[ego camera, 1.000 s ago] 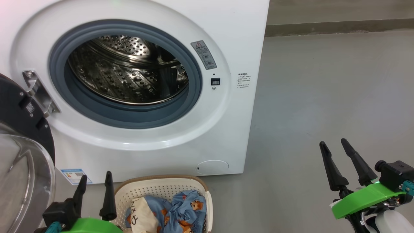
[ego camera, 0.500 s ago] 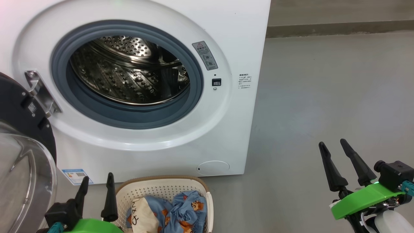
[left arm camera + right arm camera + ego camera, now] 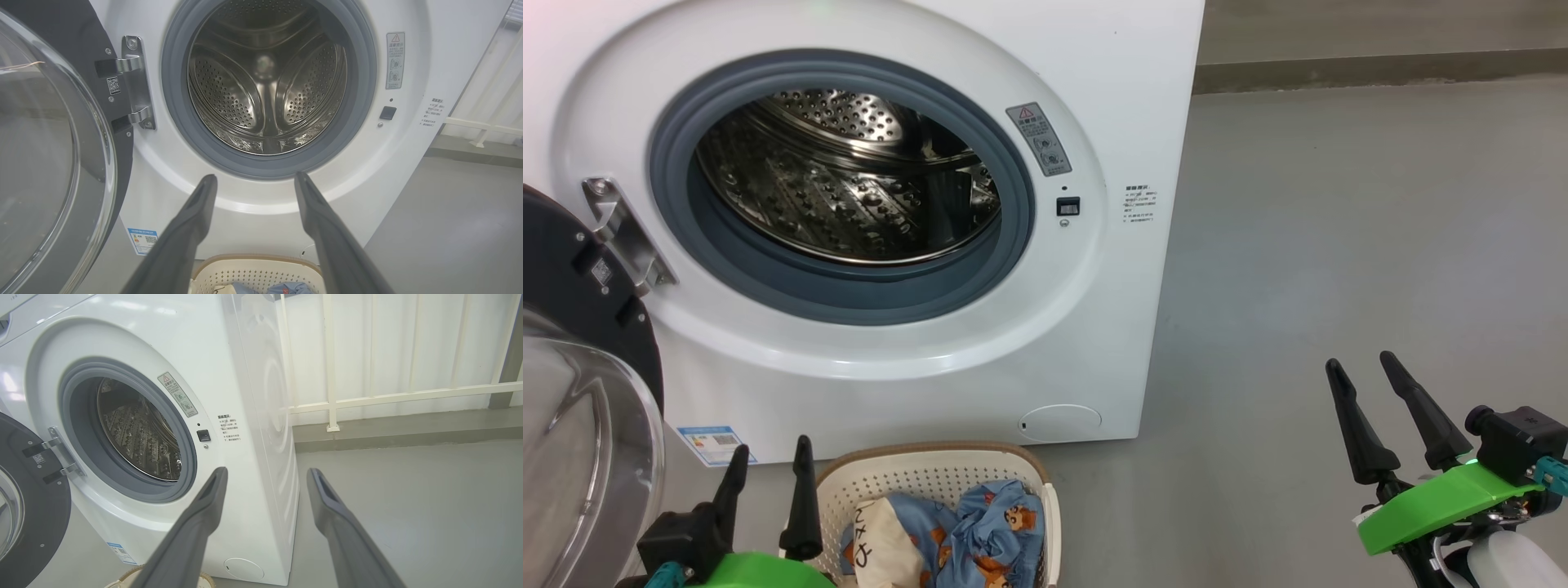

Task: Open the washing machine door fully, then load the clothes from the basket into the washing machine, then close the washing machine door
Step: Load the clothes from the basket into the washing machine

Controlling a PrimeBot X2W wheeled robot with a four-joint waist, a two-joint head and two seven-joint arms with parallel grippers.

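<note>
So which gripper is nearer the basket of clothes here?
Left. The left gripper sits open just left of the basket, by its rim; the right gripper, also open, is well off to the right over the floor.

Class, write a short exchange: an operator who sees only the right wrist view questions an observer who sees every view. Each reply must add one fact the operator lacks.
Operator: Is anything in the basket?
Observer: Yes, the head view shows blue bear-print clothes lying in it.
Operator: Where is the left gripper?
Observer: In the head view, by the basket's left edge, open and holding nothing.
</note>
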